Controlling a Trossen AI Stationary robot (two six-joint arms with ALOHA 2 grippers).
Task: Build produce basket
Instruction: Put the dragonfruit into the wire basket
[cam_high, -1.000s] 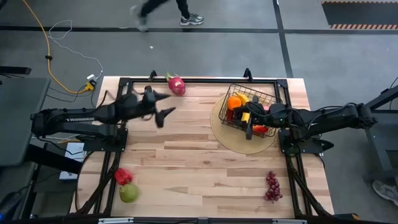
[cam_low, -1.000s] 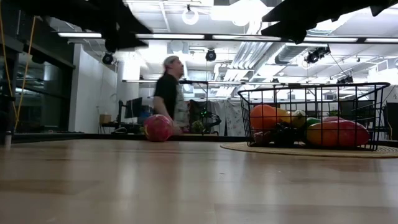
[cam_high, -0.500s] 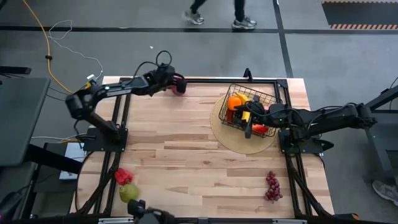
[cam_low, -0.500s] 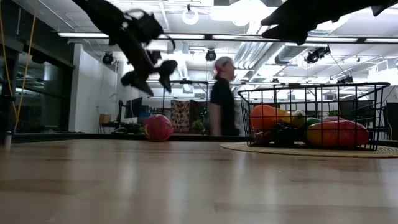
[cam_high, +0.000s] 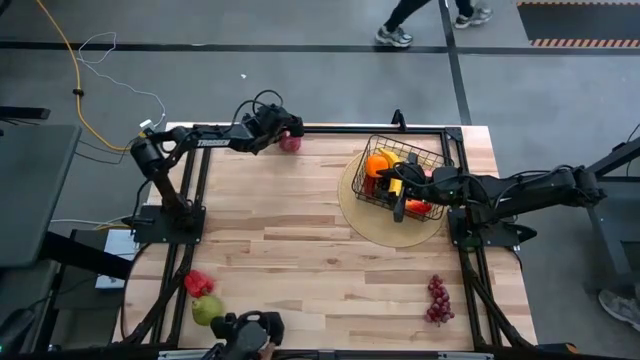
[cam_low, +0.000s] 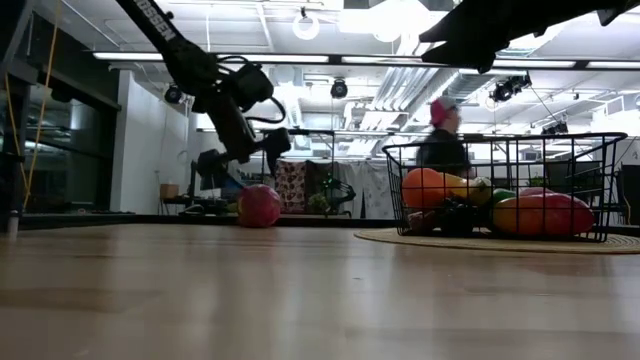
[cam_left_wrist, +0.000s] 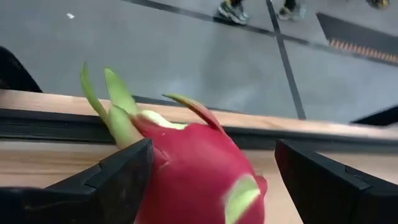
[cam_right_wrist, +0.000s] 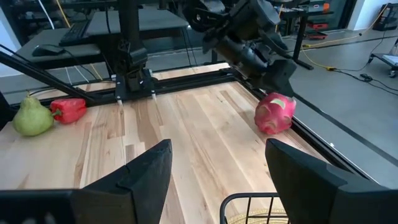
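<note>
**Mia:** What is the left pincer (cam_high: 283, 131) doing?

**Ben:** It is at the far edge of the surface (cam_high: 300, 260), right at the dragon fruit (cam_high: 291, 142). Its two fingers are apart, one on each side of the pink fruit. They have not closed on it yet.

**Mia:** And the right pincer (cam_high: 403, 197)?

**Ben:** It hangs over the basket (cam_high: 432, 160). Its fingers are apart too, and nothing is in them.

**Mia:** Where is the basket?

**Ben:** On the right side of the surface, sitting on a round tan mat (cam_high: 360, 215). There is already fruit in it. I can see an orange (cam_high: 377, 164), something yellow and something red.

**Mia:** So is the job done?

**Ben:** No, I think it is past half way. The dragon fruit is still out. A red pepper (cam_high: 197, 284) and a green pear (cam_high: 206, 310) lie touching near the front left corner. The purple grapes (cam_high: 437, 299) lie near the front right, well apart from the basket.

**Mia:** What is the surface like?

**Ben:** Pale wood boards with a black frame around them.

**Mia:** And the room?

**Ben:** A grey floor with a yellow cable (cam_high: 75, 90) on it. A person (cam_low: 442, 150) is walking behind the surface. There are bright lights and pipes up on the ceiling.
</note>
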